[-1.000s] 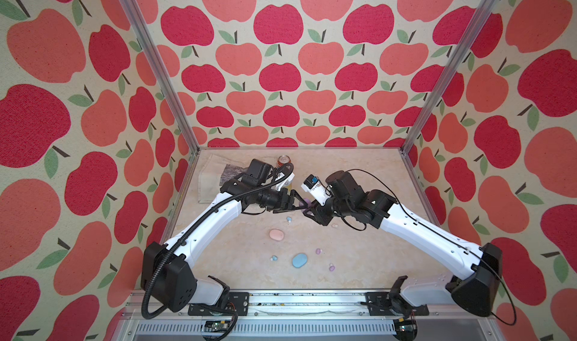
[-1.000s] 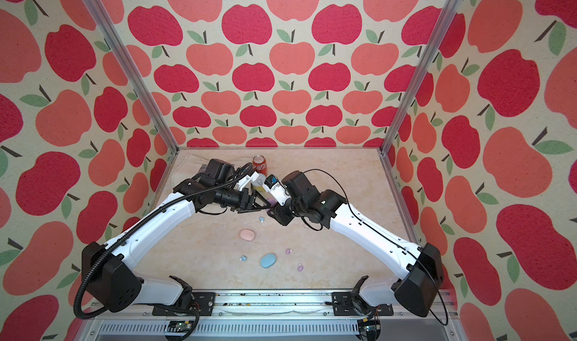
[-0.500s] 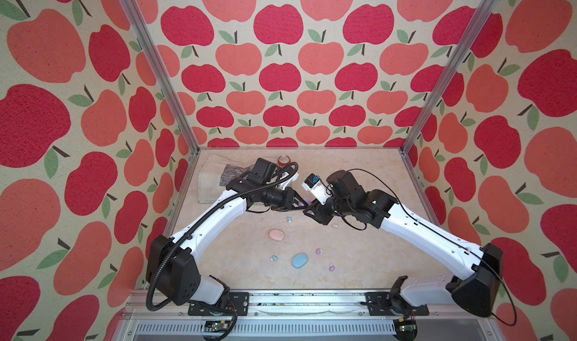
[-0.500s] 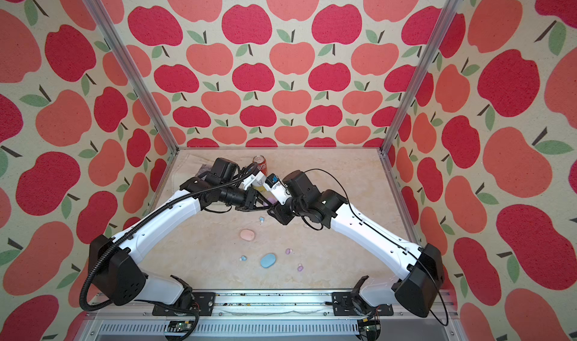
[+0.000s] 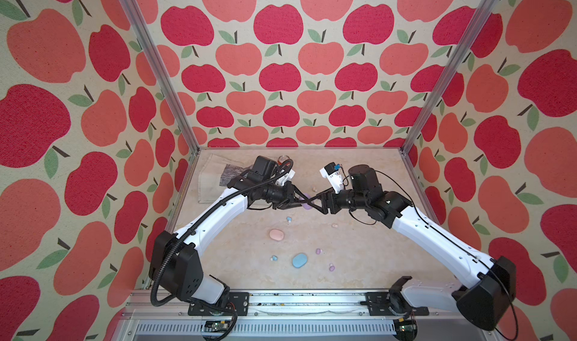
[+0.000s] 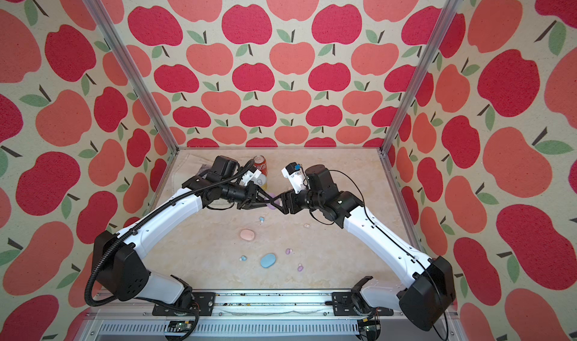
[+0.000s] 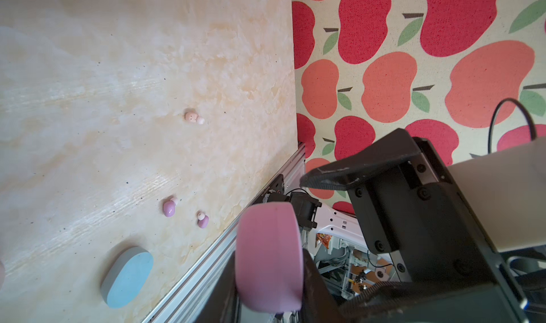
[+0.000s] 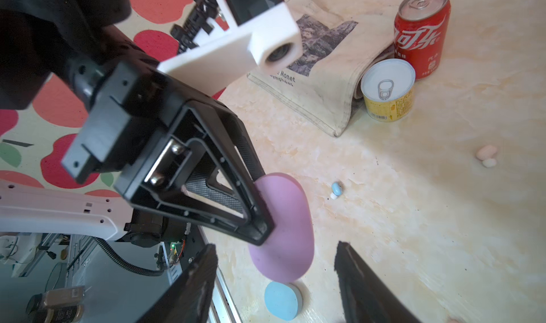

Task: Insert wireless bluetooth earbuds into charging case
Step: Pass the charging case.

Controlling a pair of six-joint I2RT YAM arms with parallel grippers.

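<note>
The purple case point(image 8: 286, 232) is matt plastic, red can point(image 8: 422, 34) glossy metal, bag point(image 8: 325, 79) cloth.

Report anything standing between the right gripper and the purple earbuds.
Only the purple case, clamped by the left gripper, sits between the right gripper's open jaws. Beyond it, bare table runs to the purple earbuds; the pink earbud lies off to the side.
</note>
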